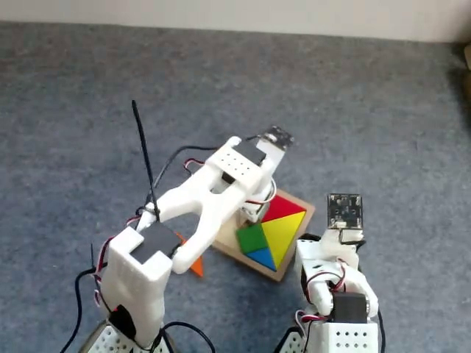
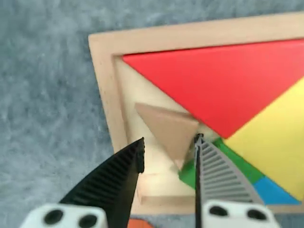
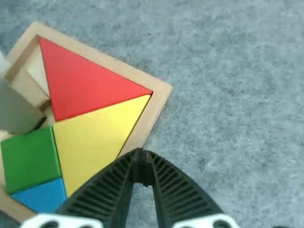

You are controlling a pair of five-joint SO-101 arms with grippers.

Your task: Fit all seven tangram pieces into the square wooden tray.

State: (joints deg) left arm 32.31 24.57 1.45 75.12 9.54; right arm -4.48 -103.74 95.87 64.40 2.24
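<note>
Pale wood is your concern now: the unpainted triangle (image 2: 166, 128) lies in the open corner of the tray (image 2: 102, 85), between the tray's wall and a short edge of the red triangle (image 2: 223, 80). Your left gripper (image 2: 169, 141) stands over it with the jaws apart, one on each side. The black finger (image 2: 126, 164) is clear of the piece, so I judge it released, not clamped.

The piece does not look fully flat to me. Its lower corner sits very near the green square (image 2: 235, 164), perhaps on its edge, but I cannot tell this for sure. To do this step well, nudge the triangle against the red triangle and the green square until it drops flat. Push low and slowly, because a hard push can lift the red triangle out. Turn it only a little at one time.

Leave the right gripper (image 3: 141, 166) where it hangs, closed on nothing, above the carpet (image 3: 237, 71) just beside the tray and near the yellow triangle (image 3: 95, 137). There it disturbs nothing. The orange piece (image 1: 195, 266) lies on the carpet near the left arm, outside the tray, and it is for after.
</note>
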